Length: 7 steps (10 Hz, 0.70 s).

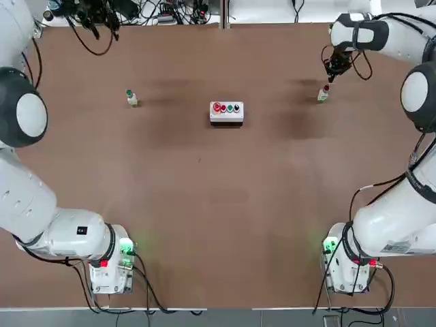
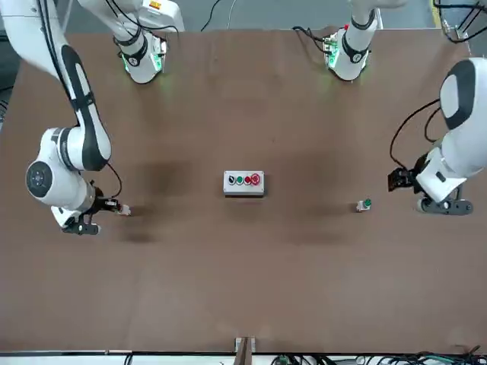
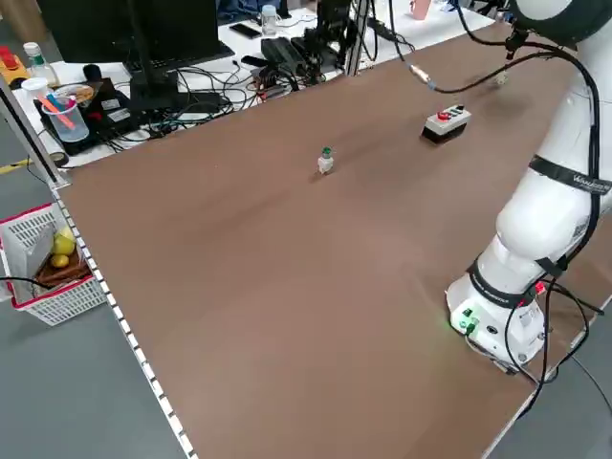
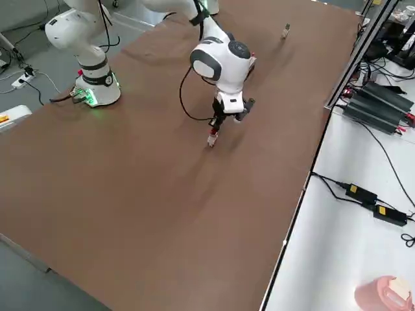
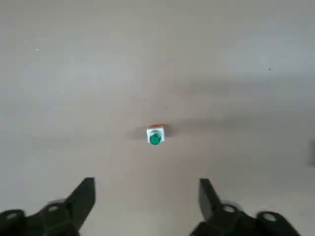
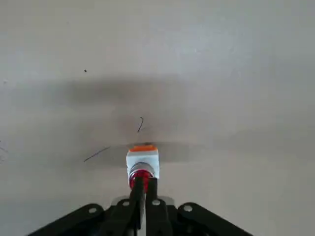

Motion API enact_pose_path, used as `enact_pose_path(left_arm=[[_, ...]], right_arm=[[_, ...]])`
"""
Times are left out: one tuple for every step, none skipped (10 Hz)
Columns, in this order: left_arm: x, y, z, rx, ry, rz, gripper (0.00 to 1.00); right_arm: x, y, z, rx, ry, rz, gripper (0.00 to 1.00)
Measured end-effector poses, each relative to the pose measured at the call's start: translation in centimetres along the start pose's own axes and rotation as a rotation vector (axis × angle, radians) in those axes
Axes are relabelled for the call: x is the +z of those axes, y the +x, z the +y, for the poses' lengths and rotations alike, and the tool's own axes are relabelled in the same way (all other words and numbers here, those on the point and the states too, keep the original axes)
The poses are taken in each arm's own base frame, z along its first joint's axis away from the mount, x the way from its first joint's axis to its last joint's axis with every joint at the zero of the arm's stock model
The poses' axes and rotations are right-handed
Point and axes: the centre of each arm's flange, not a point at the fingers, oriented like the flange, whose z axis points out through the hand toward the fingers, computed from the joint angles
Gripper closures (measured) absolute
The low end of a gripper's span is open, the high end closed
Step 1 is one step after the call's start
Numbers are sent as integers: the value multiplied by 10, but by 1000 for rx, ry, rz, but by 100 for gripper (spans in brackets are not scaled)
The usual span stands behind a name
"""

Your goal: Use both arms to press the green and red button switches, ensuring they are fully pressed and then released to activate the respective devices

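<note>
Right gripper (image 6: 142,189): fingers pressed together, tips at the red switch's (image 6: 141,167) cap; contact cannot be confirmed. The switch stands upright on the tabletop (image 1: 218,204), straight ahead of and just below the tips.

Left gripper (image 5: 147,196): fingers spread wide, holding nothing. The green switch (image 5: 155,136) stands ahead of the gap, centred between the fingers, well clear.

Judgement: the right arm is the nearer to its switch.

- White button box (image 2: 243,183) sits mid-table (image 2: 251,281).
- Green button switch (image 2: 364,204) stands right of it, apart from the left gripper (image 2: 397,181).
- Right gripper (image 2: 114,206), at left, meets the red button switch (image 2: 124,211).
</note>
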Motion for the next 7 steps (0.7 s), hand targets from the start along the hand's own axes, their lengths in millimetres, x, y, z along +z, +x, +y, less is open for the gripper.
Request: enact_pose_path(left_arm=[[-20, -1, -1, -2, 0, 2, 0], [-39, -3, -2, -4, 0, 15, 0], [-57, -6, -4, -7, 0, 33, 0], [-69, -12, -6, -11, -4, 44, 0], [-78, -16, -6, -15, -16, 54, 0], [-86, -20, -5, -15, -22, 65, 0], [-94, -26, -4, -13, -23, 70, 0]], right_arm=[[-18, -1, -1, 18, -1, 5, 78], [-36, -6, -4, 30, -3, 4, 65], [-54, -13, -11, 34, -6, 1, 48], [-75, -21, -16, 38, -9, 6, 35], [-98, -28, -16, 40, -10, 18, 19], [-119, -37, -13, 42, -12, 30, 5], [-139, -46, -10, 32, -14, 40, 0]])
